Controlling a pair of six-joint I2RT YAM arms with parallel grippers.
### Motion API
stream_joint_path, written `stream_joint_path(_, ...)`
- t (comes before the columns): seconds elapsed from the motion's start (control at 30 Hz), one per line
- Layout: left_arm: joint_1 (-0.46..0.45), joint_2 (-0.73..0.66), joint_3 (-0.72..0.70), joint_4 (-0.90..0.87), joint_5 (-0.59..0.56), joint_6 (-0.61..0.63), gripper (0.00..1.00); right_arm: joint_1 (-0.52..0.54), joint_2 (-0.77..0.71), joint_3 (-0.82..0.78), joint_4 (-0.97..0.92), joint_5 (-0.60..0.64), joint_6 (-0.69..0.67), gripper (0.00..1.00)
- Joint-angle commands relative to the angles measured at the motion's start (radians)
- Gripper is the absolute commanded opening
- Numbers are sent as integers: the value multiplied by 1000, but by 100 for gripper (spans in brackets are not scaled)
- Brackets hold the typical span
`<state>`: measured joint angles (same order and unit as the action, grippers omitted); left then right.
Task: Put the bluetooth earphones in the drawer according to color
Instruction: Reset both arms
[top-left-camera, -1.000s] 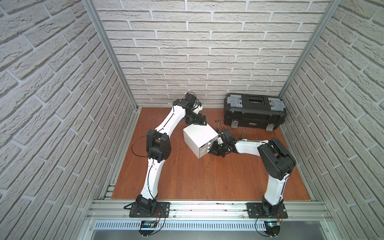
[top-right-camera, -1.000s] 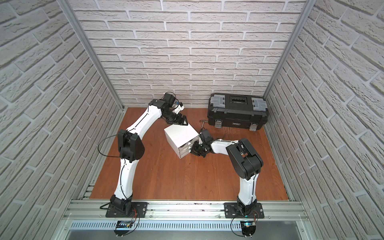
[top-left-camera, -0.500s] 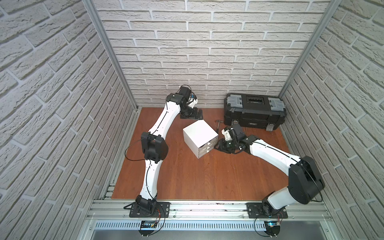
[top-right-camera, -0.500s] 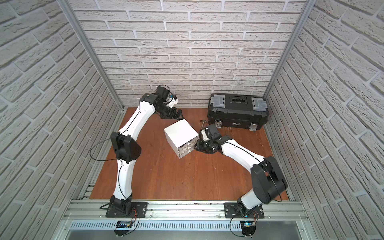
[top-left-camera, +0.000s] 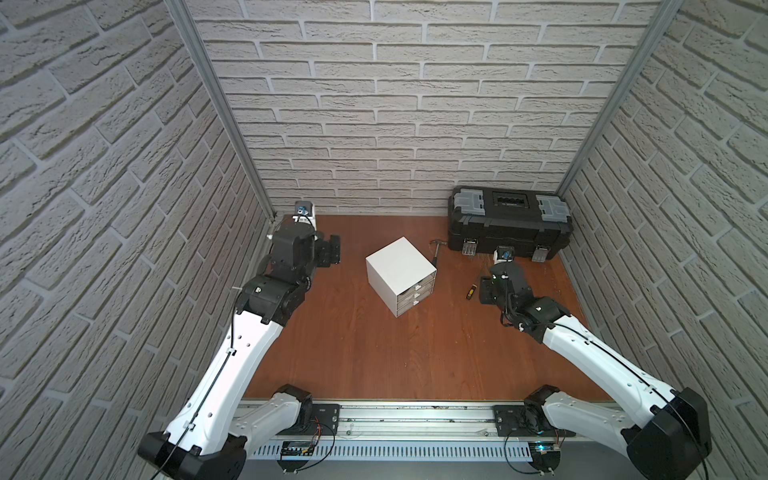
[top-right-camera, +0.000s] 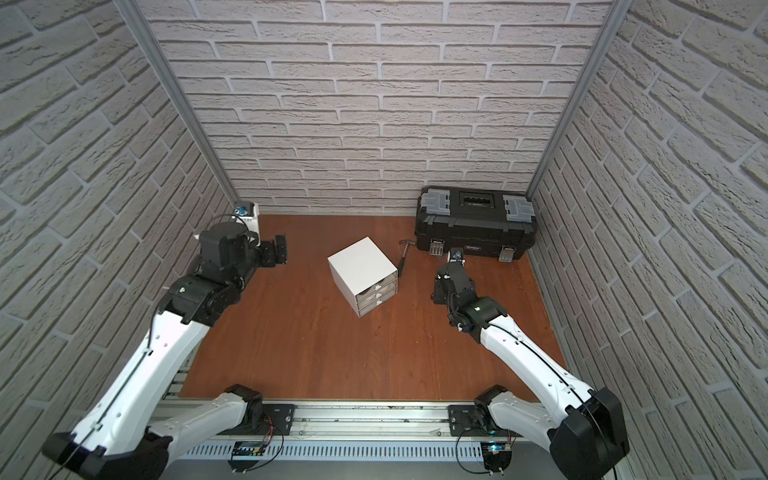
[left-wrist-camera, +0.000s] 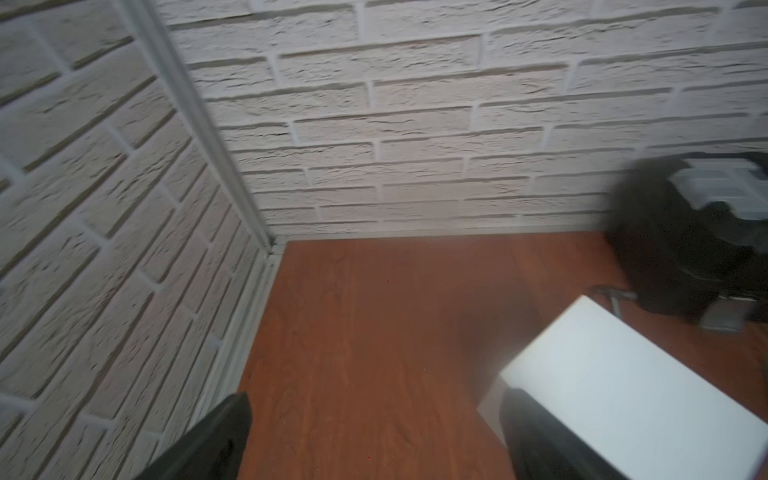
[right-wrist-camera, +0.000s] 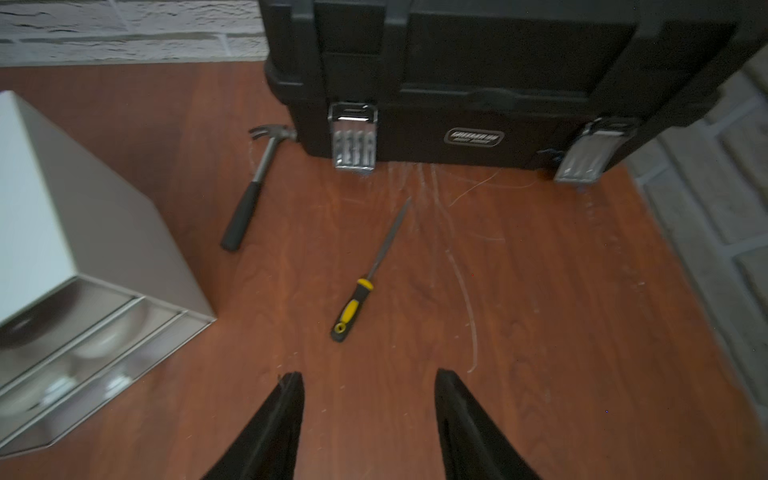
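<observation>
Left gripper (left-wrist-camera: 374, 409) hangs released, its fingers spread wide over bare wooden floor with nothing between them; in both top views it sits well apart from the drawer (top-left-camera: 401, 270), off that cabinet's left side. The right gripper (right-wrist-camera: 368, 380) is likewise unclenched, its two dark fingers parted and holding nothing, and it hovers off the drawer's right side, clear of it. The drawer, a small white cube, stands turned at an angle, its three clear fronts stacked on the face nearer the right arm. Behind those fronts the right wrist view shows blurred rounded shapes, dark in the top one and pale in the two below: the bluetooth earphones (right-wrist-camera: 106, 338), as far as can be told. A hammer (right-wrist-camera: 257, 187) lies just beside the drawer's far right corner, between it and the black toolbox (top-left-camera: 509, 224). A yellow-handled screwdriver (right-wrist-camera: 365, 282) lies further right of the drawer, near the right gripper's fingers
</observation>
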<state>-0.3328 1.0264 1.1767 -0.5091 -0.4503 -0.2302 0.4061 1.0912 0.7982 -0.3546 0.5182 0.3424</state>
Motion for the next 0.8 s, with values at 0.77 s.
stream_joint_path(0.77, 326, 358, -743, 1116, -65, 103, 98, -310, 355, -353, 1037, 127, -235, 68)
